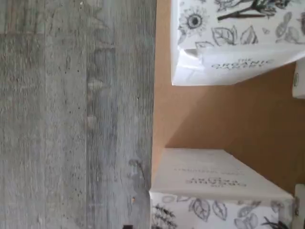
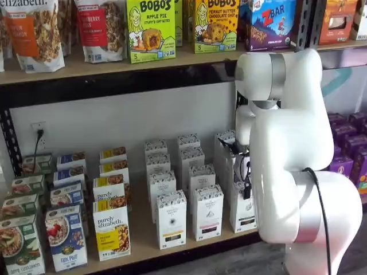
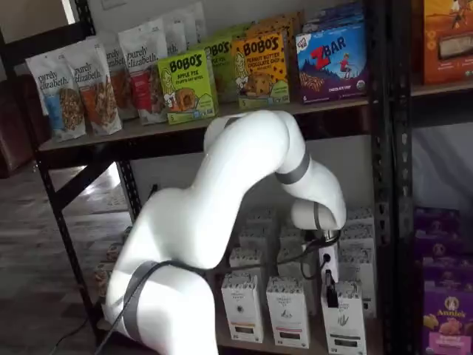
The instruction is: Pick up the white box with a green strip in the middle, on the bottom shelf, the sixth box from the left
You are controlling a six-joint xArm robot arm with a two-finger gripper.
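Observation:
The white box (image 2: 243, 213) (image 3: 344, 324) stands upright at the right end of the front row on the bottom shelf (image 2: 143, 243) (image 3: 316, 346), partly hidden by the arm in one shelf view. My gripper (image 3: 330, 290) (image 2: 246, 184) hangs just in front of and above the box's top, at its left edge. Only one black finger shows, side-on, and no box is in it; the jaws stand wide. In the wrist view two white leaf-patterned cartons (image 1: 238, 43) (image 1: 214, 191) flank a bare strip of tan board (image 1: 224, 114).
Two like white cartons (image 2: 207, 212) (image 2: 171, 220) stand to its left, then a yellow purely elizabeth box (image 2: 112, 232). A black upright (image 3: 384, 185) rises close on the right, with purple boxes (image 2: 350, 149) beyond. My white arm (image 2: 292, 143) fills the space in front. Grey plank floor (image 1: 71, 114) lies below.

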